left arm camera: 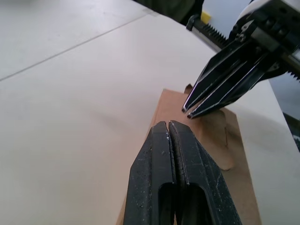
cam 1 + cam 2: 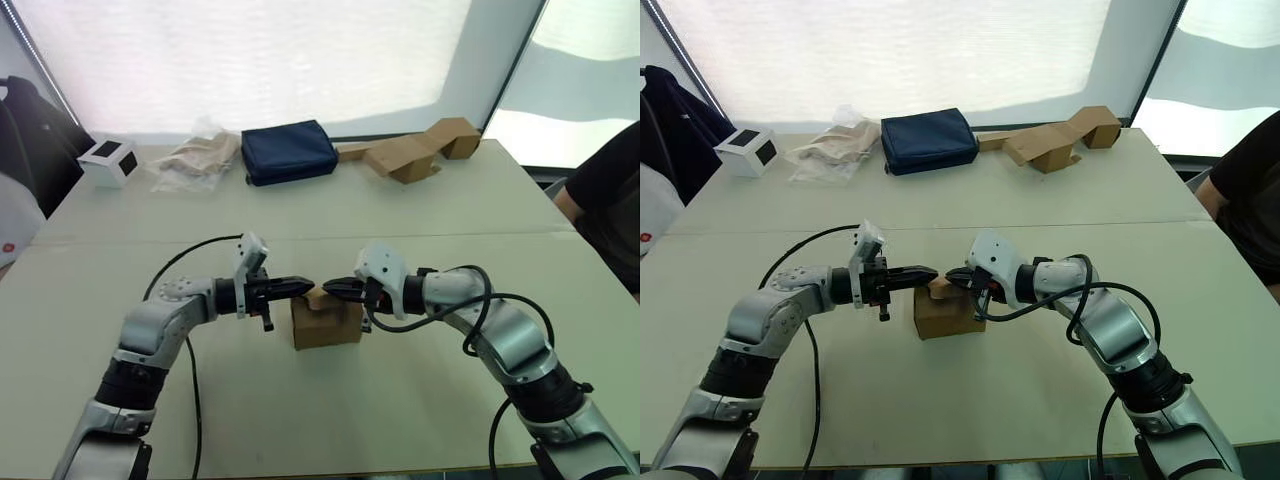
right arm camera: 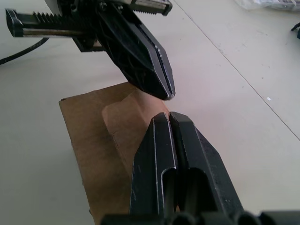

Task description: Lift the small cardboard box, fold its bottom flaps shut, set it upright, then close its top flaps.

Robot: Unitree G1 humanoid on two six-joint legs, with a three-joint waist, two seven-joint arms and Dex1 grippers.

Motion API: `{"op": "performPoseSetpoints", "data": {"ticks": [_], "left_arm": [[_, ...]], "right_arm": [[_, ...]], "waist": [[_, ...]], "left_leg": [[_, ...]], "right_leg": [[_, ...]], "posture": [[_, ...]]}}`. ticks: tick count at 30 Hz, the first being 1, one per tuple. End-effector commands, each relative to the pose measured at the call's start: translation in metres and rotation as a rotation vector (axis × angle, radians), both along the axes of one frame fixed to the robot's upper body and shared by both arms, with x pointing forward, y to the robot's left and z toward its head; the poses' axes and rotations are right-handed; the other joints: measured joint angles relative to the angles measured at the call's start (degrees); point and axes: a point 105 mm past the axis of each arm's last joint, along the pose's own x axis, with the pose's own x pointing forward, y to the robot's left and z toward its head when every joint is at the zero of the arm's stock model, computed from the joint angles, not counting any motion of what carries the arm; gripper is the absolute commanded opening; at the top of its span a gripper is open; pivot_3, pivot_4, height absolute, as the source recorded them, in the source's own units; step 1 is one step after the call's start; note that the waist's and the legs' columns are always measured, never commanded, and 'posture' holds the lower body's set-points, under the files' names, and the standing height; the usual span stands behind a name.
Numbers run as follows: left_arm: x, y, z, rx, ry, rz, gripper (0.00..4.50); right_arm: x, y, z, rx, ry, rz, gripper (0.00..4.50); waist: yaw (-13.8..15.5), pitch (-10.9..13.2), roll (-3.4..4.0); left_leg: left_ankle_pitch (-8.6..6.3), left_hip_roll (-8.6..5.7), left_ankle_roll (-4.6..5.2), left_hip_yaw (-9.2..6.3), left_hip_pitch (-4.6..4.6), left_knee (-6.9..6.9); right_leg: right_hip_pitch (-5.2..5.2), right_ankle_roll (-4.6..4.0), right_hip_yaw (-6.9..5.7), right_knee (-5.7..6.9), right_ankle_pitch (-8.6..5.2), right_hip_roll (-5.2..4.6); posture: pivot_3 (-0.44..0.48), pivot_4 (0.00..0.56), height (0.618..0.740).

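The small cardboard box [image 2: 327, 322] stands upright on the white table [image 2: 400, 230], in front of me at the middle. Its top flaps [image 3: 123, 111] lie folded down, with the tapered one uppermost [image 1: 216, 140]. My left gripper [image 2: 308, 287] is shut and empty, its tip just over the box's top left edge. From the other side my right gripper [image 2: 331, 287] points at it, also shut and empty, over the same flap. The two tips nearly meet above the box [image 2: 945, 312]. The bottom flaps are hidden under the box.
Along the far table edge lie a white cube with black marks [image 2: 108, 160], a crumpled bag [image 2: 195, 158], a dark blue pouch [image 2: 288, 150] and a long bent cardboard piece [image 2: 410, 150]. A person's arm [image 2: 610, 200] shows at the right edge.
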Motion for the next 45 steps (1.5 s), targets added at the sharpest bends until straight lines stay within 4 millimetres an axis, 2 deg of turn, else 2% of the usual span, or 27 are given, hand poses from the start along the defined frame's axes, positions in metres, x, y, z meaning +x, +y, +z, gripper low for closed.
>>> {"op": "performPoseSetpoints", "data": {"ticks": [1,7,10,14,28,36,45], "left_arm": [[-0.002,-0.001,0.005,0.001,-0.040,-0.016,0.04],[-0.004,0.001,0.004,0.002,-0.036,-0.009,0.04],[-0.003,0.002,0.008,-0.019,-0.028,0.001,0.04],[-0.002,0.002,0.011,-0.030,-0.026,0.008,0.04],[-0.004,0.000,0.013,-0.036,-0.014,0.008,0.04],[-0.006,0.000,0.012,-0.029,-0.008,0.003,0.04],[-0.009,-0.001,0.003,0.058,-0.057,-0.018,0.04]], "right_arm": [[-0.004,0.001,0.014,0.019,-0.057,0.012,0.00],[-0.018,0.001,0.021,0.047,-0.038,0.062,0.00],[-0.030,0.001,0.014,0.017,-0.008,0.101,0.00],[-0.034,0.002,0.005,-0.008,0.012,0.112,0.00],[-0.023,0.002,-0.015,-0.118,-0.038,0.093,0.00],[-0.015,0.001,-0.016,-0.124,-0.062,0.065,0.00],[-0.019,0.003,-0.014,-0.109,-0.043,0.087,0.00]], "waist": [[0.04,0.00,0.00],[0.11,0.00,0.00],[0.12,0.00,0.00],[0.05,0.00,0.00],[0.06,0.00,0.00],[0.10,0.00,0.00],[0.09,0.00,0.00]], "left_leg": [[0.00,0.00,0.00,0.00,0.00,0.00],[0.00,0.00,0.00,0.00,0.00,0.00],[0.00,0.00,0.00,-0.01,0.00,0.00],[0.00,-0.01,0.00,-0.01,0.00,0.00],[0.00,-0.01,0.00,-0.01,0.00,0.00],[0.00,-0.01,0.00,-0.01,0.00,0.00],[0.00,0.00,0.00,-0.01,0.01,0.00]], "right_leg": [[0.00,0.00,0.00,0.00,0.00,0.00],[0.00,0.00,0.00,0.00,0.00,-0.01],[0.00,0.00,0.00,0.00,0.00,-0.02],[0.01,0.00,0.00,0.00,0.00,-0.02],[0.01,0.00,0.00,0.00,0.00,-0.01],[0.01,0.00,0.00,0.00,0.00,0.00],[0.01,0.00,0.00,0.00,0.00,0.00]], "posture": [[0.000,0.150,0.740],[0.000,0.150,0.740],[0.000,0.150,0.740],[0.000,0.150,0.740],[0.000,0.150,0.740],[0.000,0.150,0.740],[0.000,0.150,0.740]]}}
